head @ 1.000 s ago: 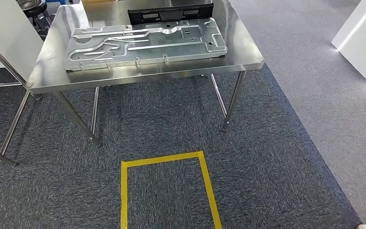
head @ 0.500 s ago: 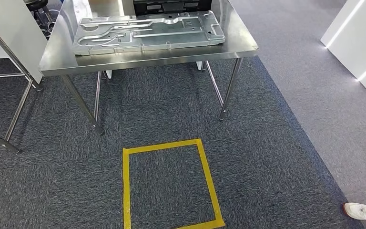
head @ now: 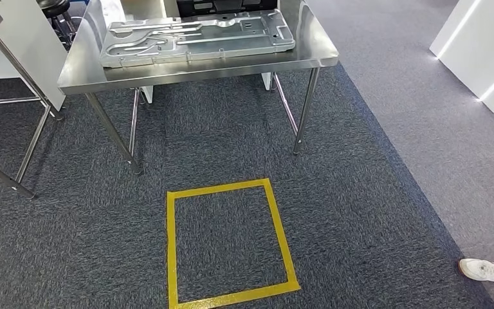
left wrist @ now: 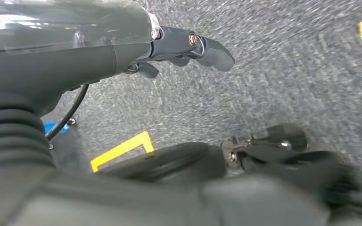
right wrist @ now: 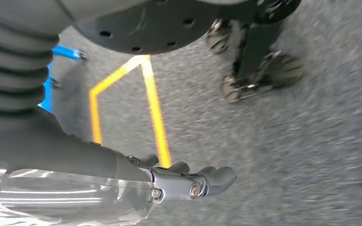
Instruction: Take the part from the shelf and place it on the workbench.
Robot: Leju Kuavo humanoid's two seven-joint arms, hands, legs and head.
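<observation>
A large stamped silver metal part [head: 196,35] lies flat on the steel workbench [head: 193,69] at the top of the head view. A black part [head: 225,6] sits behind it at the bench's far side. My left hand [left wrist: 188,44] hangs over the grey carpet with its fingers stretched out and nothing in them. My right hand [right wrist: 191,182] hangs the same way, also holding nothing. Both hands are well away from the bench.
A yellow tape square [head: 170,244] marks the carpet in front of the bench. Another steel table's legs [head: 13,129] stand at the left. White cabinets [head: 482,45] stand at the right. A person's white shoe [head: 489,271] is at the lower right.
The whole view has shifted: the bench sits higher and farther in the picture, more of the yellow square shows, and the white shoe has come further into view.
</observation>
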